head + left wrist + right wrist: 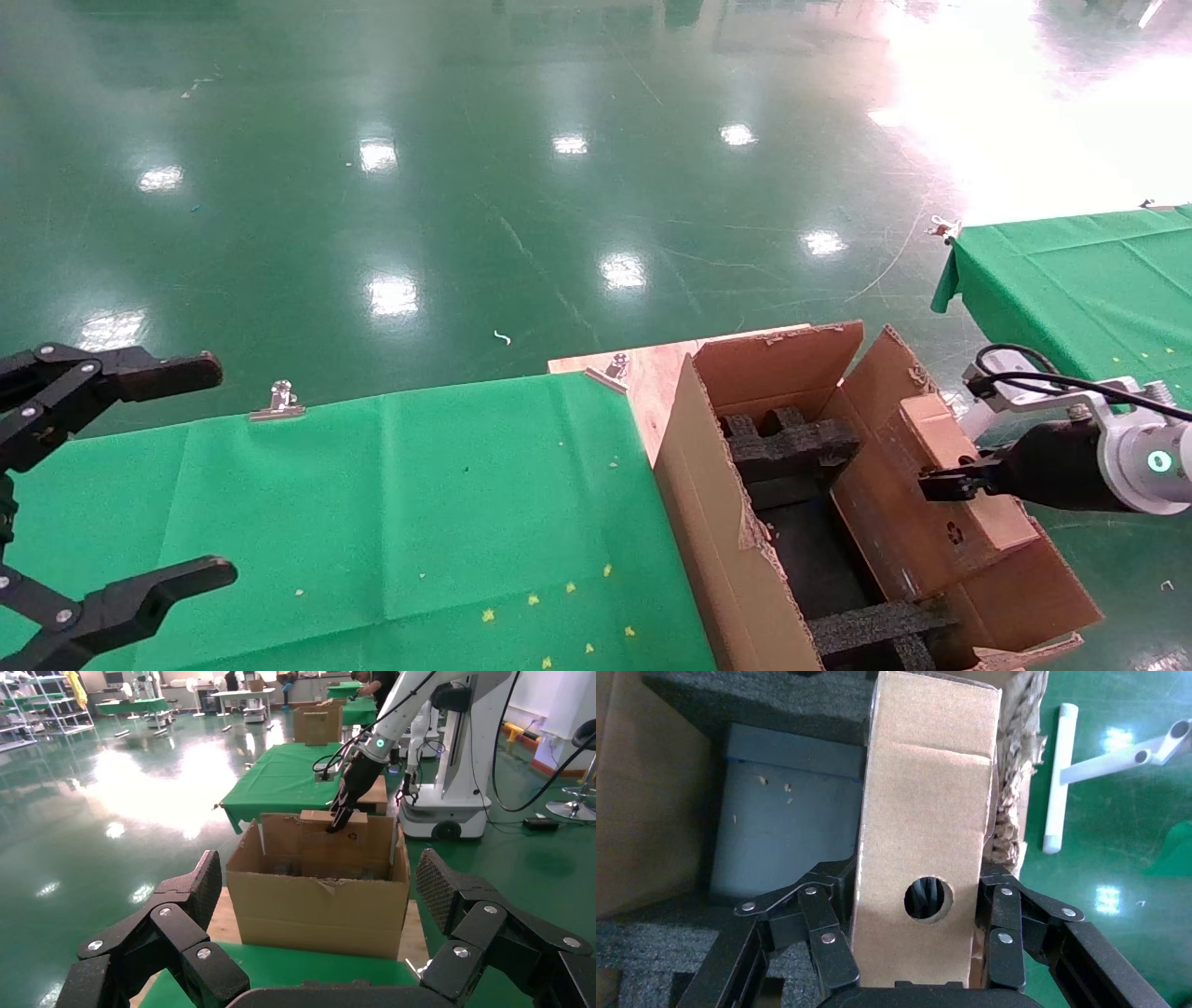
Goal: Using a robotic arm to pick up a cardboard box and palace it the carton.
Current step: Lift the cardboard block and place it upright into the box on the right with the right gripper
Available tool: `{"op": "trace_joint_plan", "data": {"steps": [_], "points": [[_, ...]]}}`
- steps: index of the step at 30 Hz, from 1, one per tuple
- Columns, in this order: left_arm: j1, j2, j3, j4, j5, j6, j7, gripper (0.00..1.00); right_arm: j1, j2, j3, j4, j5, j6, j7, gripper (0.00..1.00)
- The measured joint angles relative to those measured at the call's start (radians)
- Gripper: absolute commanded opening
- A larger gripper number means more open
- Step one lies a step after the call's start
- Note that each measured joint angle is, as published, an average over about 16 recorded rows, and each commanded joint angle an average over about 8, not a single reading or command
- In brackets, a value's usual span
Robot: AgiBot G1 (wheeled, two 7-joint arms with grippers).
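1. Right tool clenched on the cardboard box, gripping its two broad faces.
2. Box sits upright at the carton's right inner wall, above black foam blocks.
3. Left tool released, parked over the green tabletop.

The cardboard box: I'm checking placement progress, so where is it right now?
In the head view, the cardboard box is on the right, clamped in the right gripper at the carton's right wall, beside the black foam blocks.

Right gripper clamped, white arm reaching in from the right; left gripper spread wide, idle at left
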Motion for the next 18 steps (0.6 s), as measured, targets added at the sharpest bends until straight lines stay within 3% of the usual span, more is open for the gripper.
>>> {"op": "trace_joint_plan", "data": {"steps": [18], "points": [[0.0,0.0,0.0,0.0,0.0,0.0,0.0,1.0,-0.142,-0.1,-0.015,-0.143,0.117,0.082,-0.065,0.0]]}}
